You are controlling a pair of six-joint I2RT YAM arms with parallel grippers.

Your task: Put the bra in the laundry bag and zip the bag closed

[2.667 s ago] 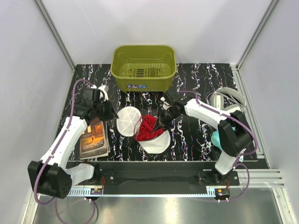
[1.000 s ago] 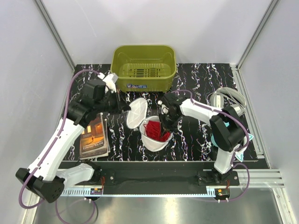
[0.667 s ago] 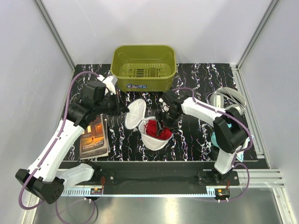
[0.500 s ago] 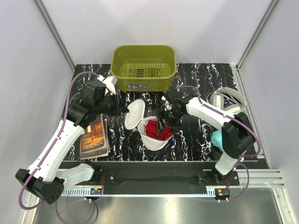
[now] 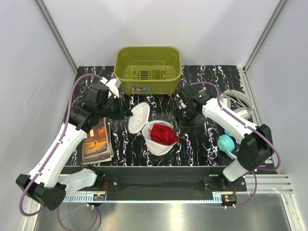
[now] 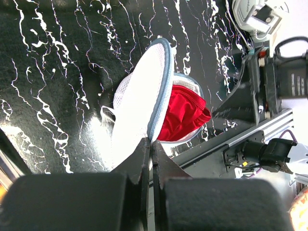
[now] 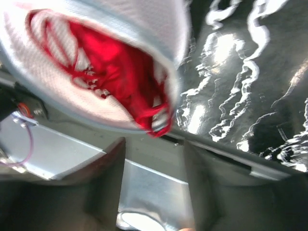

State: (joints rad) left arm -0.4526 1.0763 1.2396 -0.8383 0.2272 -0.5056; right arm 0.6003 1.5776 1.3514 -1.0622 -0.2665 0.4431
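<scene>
Bra (image 5: pixel 163 134) is bunched inside the laundry bag (image 5: pixel 158 148), with one edge spilling over the bag's rim. Bag is unzipped, its lid (image 5: pixel 138 117) tilted up. Left gripper (image 6: pixel 149 144) is pinched tight on the lid's edge. Right gripper (image 5: pixel 184 115) is just beside the bag, jaws apart, nothing between them. Olive basket (image 5: pixel 148 72) stands beyond the bag.

One each: bra (image 5: pixel 162 134), laundry bag (image 5: pixel 138 118), basket (image 5: pixel 166 85), teal item (image 5: pixel 226 143), seemingly book (image 5: pixel 97 142).

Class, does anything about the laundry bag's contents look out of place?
The bra lies in the open laundry bag, but a red edge hangs over the rim's right side, seen from above, where the zip might snag.
</scene>
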